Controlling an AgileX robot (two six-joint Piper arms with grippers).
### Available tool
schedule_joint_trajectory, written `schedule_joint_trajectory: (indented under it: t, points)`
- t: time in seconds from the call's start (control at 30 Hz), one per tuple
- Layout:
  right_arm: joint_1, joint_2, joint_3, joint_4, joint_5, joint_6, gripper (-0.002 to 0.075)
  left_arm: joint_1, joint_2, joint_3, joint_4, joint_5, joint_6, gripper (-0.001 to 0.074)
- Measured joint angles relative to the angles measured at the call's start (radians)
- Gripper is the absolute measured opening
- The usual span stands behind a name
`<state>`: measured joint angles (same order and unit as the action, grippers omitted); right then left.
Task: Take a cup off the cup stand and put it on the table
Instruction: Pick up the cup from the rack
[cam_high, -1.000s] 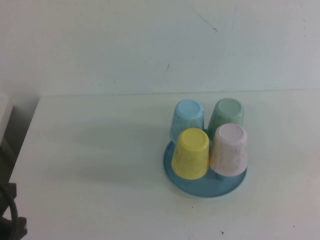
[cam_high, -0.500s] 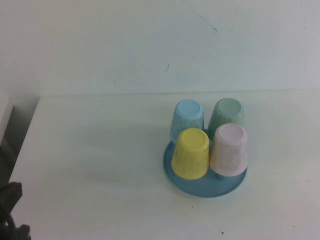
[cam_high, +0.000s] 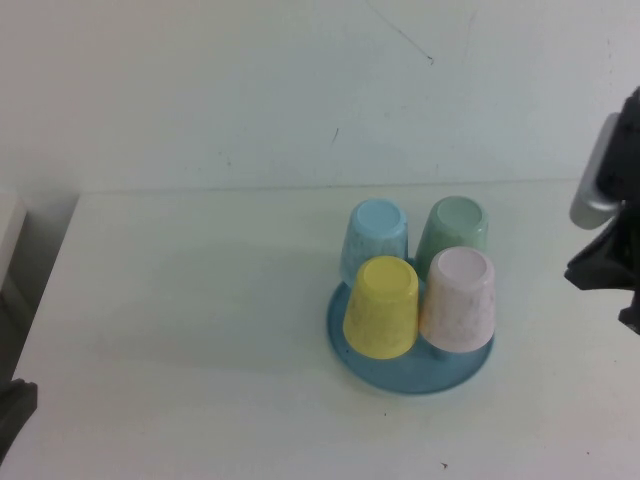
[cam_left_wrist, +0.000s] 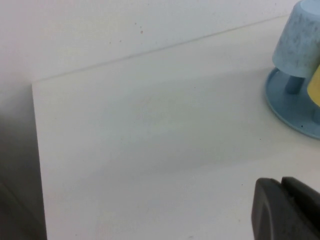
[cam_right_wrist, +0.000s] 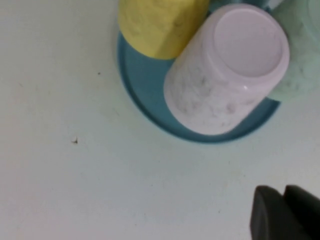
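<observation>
The pale pink cup (cam_high: 458, 300) sits upside down on a peg at the front right of the round blue cup stand (cam_high: 408, 377). It also shows in the right wrist view (cam_right_wrist: 225, 70), above the stand's rim (cam_right_wrist: 142, 85). My right gripper (cam_right_wrist: 284, 210) is empty and just starting to open, hovering over the white table (cam_high: 200, 300) to the right of the stand, apart from the cup. My right arm (cam_high: 607, 250) shows at the right edge of the high view. My left gripper (cam_left_wrist: 282, 202) is shut and empty, high over the table far left of the stand.
A yellow cup (cam_high: 382, 305), a light blue cup (cam_high: 375, 240) and a green cup (cam_high: 453, 228) also stand upside down on the stand. The table's left edge (cam_left_wrist: 37, 150) drops off near my left gripper. A wall stands behind the table.
My right arm has come into the high view at the right edge. My left arm has drawn back toward the bottom-left corner. The cups and stand have not moved.
</observation>
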<state>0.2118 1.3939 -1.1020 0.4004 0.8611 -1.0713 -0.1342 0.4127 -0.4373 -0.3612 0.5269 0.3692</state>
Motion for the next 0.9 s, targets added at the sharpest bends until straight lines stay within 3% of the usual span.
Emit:
schedule_joint_trajectory:
  t: [0.1,0.27,0.37,0.5,0.9]
  points:
    - [0.044,0.049,-0.061,-0.002,0.024,-0.033,0.0127,0.0,0.0,0.0,-0.013,-0.008,0.002,-0.0004]
    - [0.105,0.11,-0.12,0.026,0.032,-0.062,0.0519,0.0,0.0,0.01,-0.02,-0.029,0.003,-0.0003]
    - [0.125,0.149,-0.148,0.035,0.032,-0.064,0.064,0.0,0.0,0.02,-0.043,-0.045,0.003,-0.0004]
    - [0.127,0.21,-0.185,0.039,0.032,-0.06,0.0681,0.0,0.0,0.027,-0.054,-0.054,0.003,-0.0004]
    - [0.127,0.298,-0.199,0.043,-0.021,-0.104,0.0692,0.0,0.0,0.027,-0.058,-0.074,0.003,-0.0004]
